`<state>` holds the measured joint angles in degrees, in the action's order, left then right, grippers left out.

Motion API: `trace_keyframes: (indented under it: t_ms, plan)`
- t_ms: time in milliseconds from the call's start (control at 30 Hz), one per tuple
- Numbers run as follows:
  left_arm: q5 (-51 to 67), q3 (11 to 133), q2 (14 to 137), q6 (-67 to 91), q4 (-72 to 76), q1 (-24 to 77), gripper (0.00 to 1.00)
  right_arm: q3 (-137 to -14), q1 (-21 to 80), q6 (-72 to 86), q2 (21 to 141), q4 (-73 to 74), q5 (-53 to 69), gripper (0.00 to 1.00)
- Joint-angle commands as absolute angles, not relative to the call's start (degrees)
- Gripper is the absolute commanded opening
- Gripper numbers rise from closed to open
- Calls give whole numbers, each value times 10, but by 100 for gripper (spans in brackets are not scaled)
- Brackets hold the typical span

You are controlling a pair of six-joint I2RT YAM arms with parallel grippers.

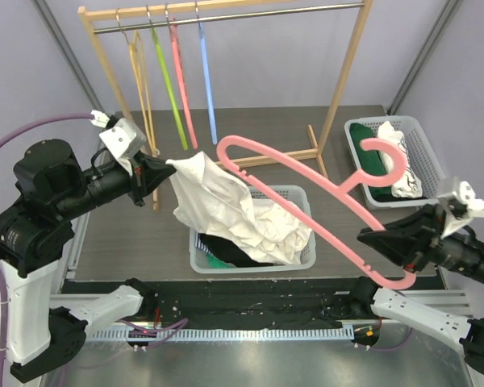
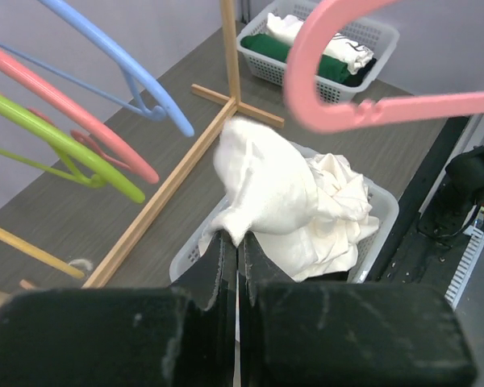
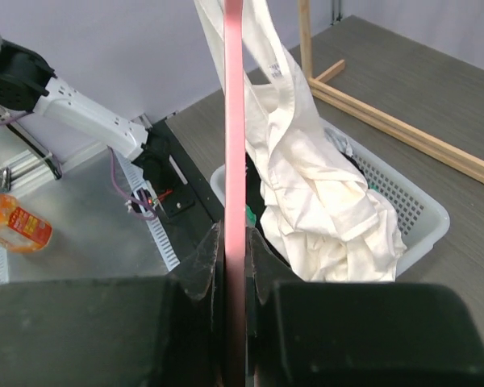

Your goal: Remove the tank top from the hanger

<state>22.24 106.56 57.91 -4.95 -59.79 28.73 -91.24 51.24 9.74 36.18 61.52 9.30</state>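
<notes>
Your left gripper (image 1: 163, 168), centre-left of the top view, is pinched tight on a corner of the white tank top (image 1: 218, 205). The rest drapes into the basket (image 1: 305, 262) at centre. Your right gripper (image 1: 379, 242), lower right, clamps the pink hanger (image 1: 323, 179), which looks bare. The removal seems done; what's left is setting both down.

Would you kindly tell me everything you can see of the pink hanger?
The pink hanger looks like smooth, glossy plastic: a thick open hook above long curved shoulders. It is bare and held in the air, tilted, with the right fingers shut on it near one end. The white tank top hangs just beside the other end; whether they touch is unclear.
</notes>
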Motion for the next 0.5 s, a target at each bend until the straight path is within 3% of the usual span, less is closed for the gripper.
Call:
trace_keyframes:
  t_ms: [0,100,267,467]
  plan:
    - [190,1078,599,-39,-564,284,0,-937,512,143,335,652,48,1]
    - [167,1071,605,-36,-556,284,0,-942,512,156,308,641,51,1]
    - [239,1046,625,-21,-561,284,0,-949,512,160,303,621,-20,1]
    - [210,1095,692,-41,-588,366,0,-943,512,143,366,599,-120,1]
